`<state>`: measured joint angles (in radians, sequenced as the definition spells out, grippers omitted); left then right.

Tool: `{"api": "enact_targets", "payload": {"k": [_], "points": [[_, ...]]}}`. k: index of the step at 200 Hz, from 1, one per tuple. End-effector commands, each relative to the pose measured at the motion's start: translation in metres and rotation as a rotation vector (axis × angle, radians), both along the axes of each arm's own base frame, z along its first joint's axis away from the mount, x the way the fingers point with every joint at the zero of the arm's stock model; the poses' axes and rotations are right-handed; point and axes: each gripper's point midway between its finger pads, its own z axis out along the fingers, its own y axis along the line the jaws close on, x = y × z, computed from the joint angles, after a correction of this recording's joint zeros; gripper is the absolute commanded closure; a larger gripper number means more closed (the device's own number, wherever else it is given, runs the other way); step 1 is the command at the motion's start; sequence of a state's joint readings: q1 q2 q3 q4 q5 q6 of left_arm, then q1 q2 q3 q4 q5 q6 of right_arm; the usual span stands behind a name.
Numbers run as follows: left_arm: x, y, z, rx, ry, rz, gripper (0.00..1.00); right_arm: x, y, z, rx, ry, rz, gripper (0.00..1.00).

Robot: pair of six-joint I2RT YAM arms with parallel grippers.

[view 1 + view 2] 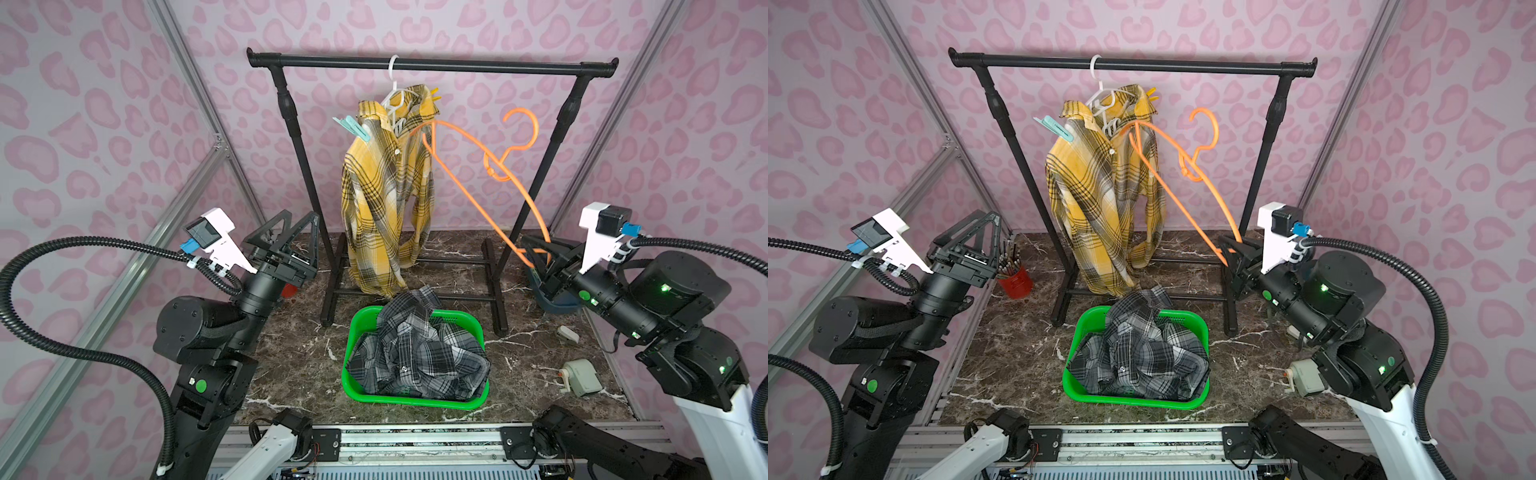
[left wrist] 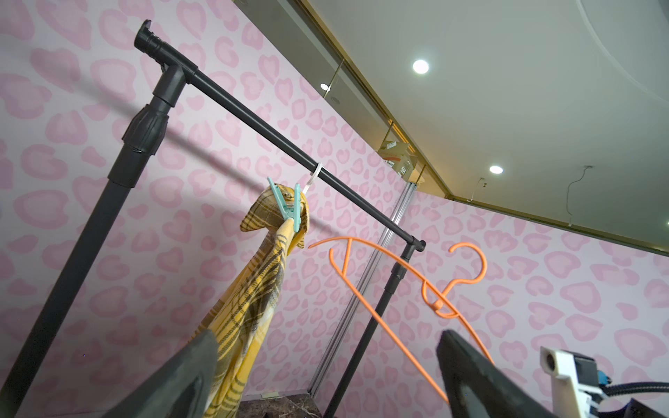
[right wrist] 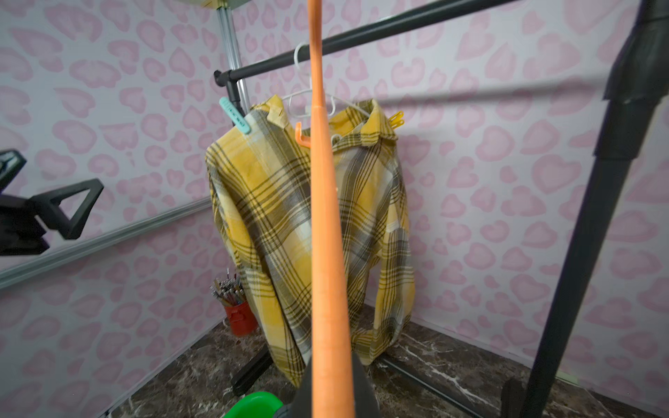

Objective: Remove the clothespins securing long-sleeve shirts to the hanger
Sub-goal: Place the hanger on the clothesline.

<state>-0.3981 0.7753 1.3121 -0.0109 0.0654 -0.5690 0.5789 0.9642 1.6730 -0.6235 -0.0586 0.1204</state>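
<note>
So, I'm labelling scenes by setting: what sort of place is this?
Likely a staged laundry corner inside a robot test cell: a garment rack with a yellow plaid shirt, a green basket, and pink patterned panels on an aluminium frame.

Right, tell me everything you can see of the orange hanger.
The orange hanger looks like thin, smooth plastic, with an open hook on top, curved shoulders, a straight lower bar and a small notch hook near one tip. It is off the black rail and steeply tilted, its hook hanging on nothing. The right claw is shut on one shoulder end. The other end points up in front of the yellow plaid shirt; whether they touch cannot be told.
</note>
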Motion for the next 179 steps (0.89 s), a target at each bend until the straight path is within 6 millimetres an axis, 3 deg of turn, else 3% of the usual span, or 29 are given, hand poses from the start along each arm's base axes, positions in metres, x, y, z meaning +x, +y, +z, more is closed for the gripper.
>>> {"api": "enact_targets", "payload": {"k": [1,39,74,179], "points": [[0.007,0.009,-0.007,0.055,0.013,0.090,0.03,0.021,-0.019,0.016,-0.003,-0.002,-0.160,1.00],[0.021,0.019,-0.025,0.118,0.086,0.189,0.03,0.058,-0.012,0.030,-0.083,0.043,-0.243,1.00],[0.031,0.022,-0.037,0.147,0.123,0.228,0.03,0.075,-0.004,0.031,-0.119,0.077,-0.253,1.00],[0.037,0.021,-0.051,0.176,0.151,0.243,0.03,0.117,-0.029,0.036,-0.093,0.048,-0.372,1.00]]}}
